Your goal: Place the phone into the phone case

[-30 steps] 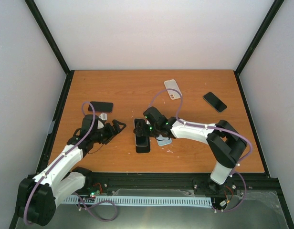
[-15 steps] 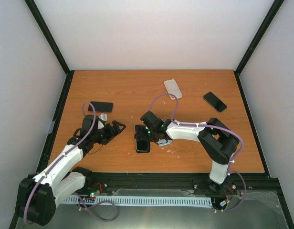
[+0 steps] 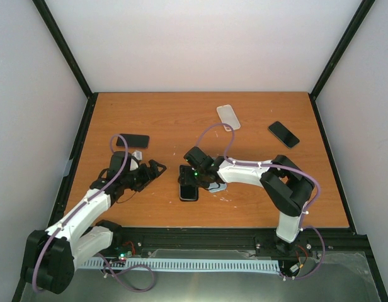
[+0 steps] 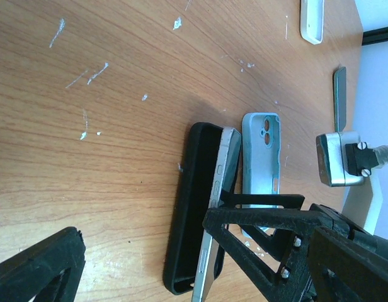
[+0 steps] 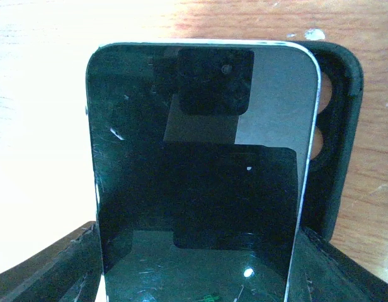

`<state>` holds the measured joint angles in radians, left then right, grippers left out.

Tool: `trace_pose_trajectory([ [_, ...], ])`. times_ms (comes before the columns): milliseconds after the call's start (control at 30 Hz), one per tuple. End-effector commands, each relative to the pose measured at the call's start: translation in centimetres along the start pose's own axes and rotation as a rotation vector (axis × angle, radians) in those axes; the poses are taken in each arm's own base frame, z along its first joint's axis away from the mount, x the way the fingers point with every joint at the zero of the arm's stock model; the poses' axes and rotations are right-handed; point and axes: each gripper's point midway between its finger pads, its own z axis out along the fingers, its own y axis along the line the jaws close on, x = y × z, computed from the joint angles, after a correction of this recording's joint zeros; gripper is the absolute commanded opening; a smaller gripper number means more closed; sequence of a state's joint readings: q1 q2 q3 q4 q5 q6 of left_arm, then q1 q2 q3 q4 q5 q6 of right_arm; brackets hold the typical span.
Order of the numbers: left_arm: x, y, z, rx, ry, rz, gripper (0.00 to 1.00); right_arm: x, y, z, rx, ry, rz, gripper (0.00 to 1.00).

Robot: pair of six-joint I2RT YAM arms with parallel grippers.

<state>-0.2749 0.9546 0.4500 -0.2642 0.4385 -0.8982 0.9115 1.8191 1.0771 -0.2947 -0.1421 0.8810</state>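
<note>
Looking across from the near edge: closest to me, a bit left of centre, the left gripper [image 3: 157,170] hangs low over the surface [image 3: 181,119]. Its jaws are spread wide with nothing between them. It's pointing toward 3 o'clock at the action next door, near it but not touching anything.

At its 3 o'clock is the black case [image 4: 186,207], lying open side up with its long axis running 6 to 12. The phone [image 5: 194,176] is only halfway in. It's tipped up on one long side with the silver edge showing, leaning along the case wall that faces 3 o'clock, so it's definitely not sitting flush. The right gripper [image 3: 190,179] comes in from 3 o'clock and is clamped on the phone, one finger on each long side.

At 3 o'clock of the black case, partly under the right arm, a light blue case [image 4: 262,157] lies open side up, close alongside. I can't tell if the two touch.

Further back there's a dark phone [image 3: 133,140] at 10 o'clock from the black case and a white case [image 3: 228,116] at about 1 o'clock. A second dark phone [image 3: 283,134] sits out at 2 o'clock. All three are well apart from each other.
</note>
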Motion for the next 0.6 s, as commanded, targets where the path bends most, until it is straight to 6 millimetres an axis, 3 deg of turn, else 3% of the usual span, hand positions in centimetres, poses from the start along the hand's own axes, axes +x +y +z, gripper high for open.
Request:
trace_pose_trajectory([
  [0,-0.4,-0.5,0.0,0.01,0.001,0.021,0.96,0.7,-0.5,0.1,0.05,0.024,0.027,0.62],
  [333,0.1,0.0,1.0,0.001,0.055,0.024,0.9,0.2,0.3,-1.2,0.026,-0.002,0.036,0.84],
  [567,0.3,0.1,1.8,0.013,0.082,0.037,0.84,-0.2,0.7,-2.8,-0.009,-0.046,-0.01,0.87],
])
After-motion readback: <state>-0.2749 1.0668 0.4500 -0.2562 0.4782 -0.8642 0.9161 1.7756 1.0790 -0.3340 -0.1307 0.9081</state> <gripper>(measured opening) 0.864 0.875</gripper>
